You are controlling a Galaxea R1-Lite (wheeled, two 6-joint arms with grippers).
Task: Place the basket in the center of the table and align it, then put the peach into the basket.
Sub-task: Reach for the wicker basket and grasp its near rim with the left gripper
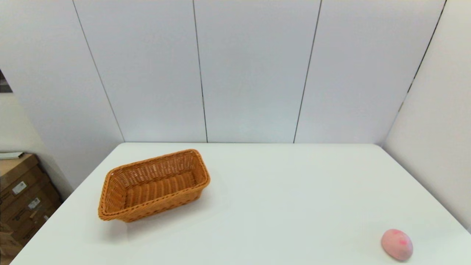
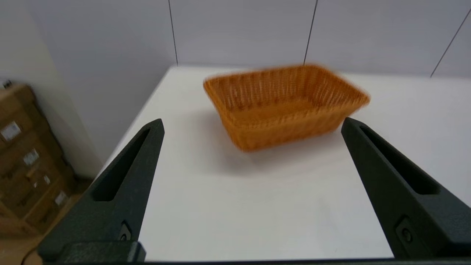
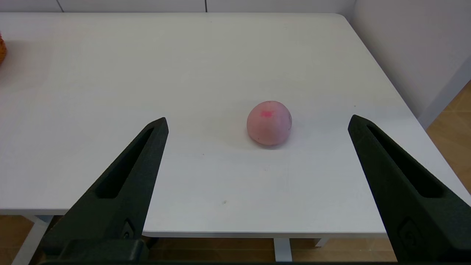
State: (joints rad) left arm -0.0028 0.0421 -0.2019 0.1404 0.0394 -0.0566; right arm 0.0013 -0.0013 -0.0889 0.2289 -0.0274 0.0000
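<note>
Both our arms sit back off the near edge of the counter (image 1: 279, 191), out of the head view. Our right gripper (image 3: 257, 123) has its fingers spread wide with nothing between them, hovering near the counter's near right edge and pointed at the peach (image 3: 269, 123). Our left gripper (image 2: 252, 125) is likewise wide open and empty, over the near left part of the counter, facing the basket (image 2: 283, 105). Nearest object: the peach (image 1: 396, 244), lying on the counter at the near right corner, pale pink with brighter red blotches, touching nothing else. Farther back and well apart from it, the basket (image 1: 154, 184) rests upright on the left half of the counter, skewed: its long axis runs from near left to far right, not square to the counter edges. Nothing inside it. Past the counter's left edge, stacked cardboard boxes (image 1: 22, 198) stand on the floor. Grey wall panels (image 1: 250, 70) close off the far side and right side.
</note>
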